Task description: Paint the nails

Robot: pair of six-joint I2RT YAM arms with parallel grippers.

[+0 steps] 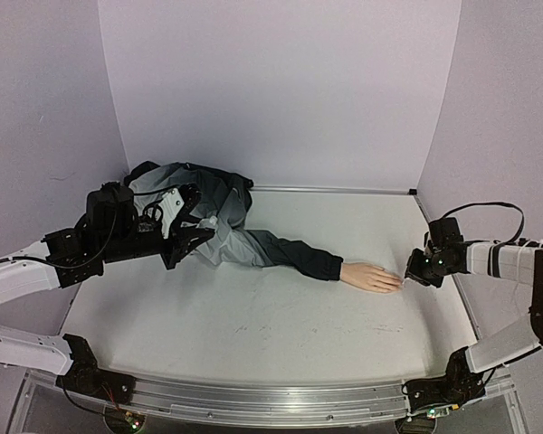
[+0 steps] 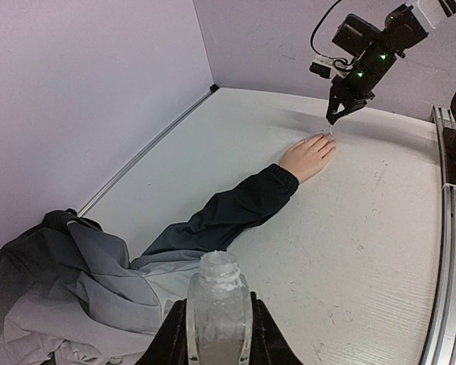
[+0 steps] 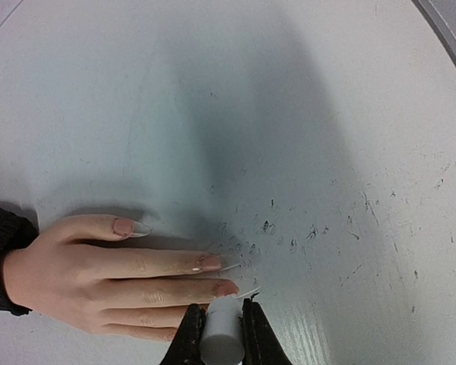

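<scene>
On the right side of the table [image 1: 253, 330], the right gripper [image 3: 222, 323] pinches a white brush handle [image 3: 216, 346] just beside the nails [image 3: 210, 262] of the mannequin hand [image 3: 99, 274], so a slip could smear the skin (the left gripper [image 2: 216, 323], far left, squeezes an open bottle [image 2: 218, 281] that might spill).

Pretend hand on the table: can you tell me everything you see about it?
The pretend hand is pale, skin-coloured and smooth like plastic. It lies flat, palm down, on the white table, fingers straight. Its wrist goes into a dark sleeve. The nails look pinkish with long clear tips. The right pincer, shut on a small white cylinder, hovers at the fingertips; whether it touches is unclear.
</scene>
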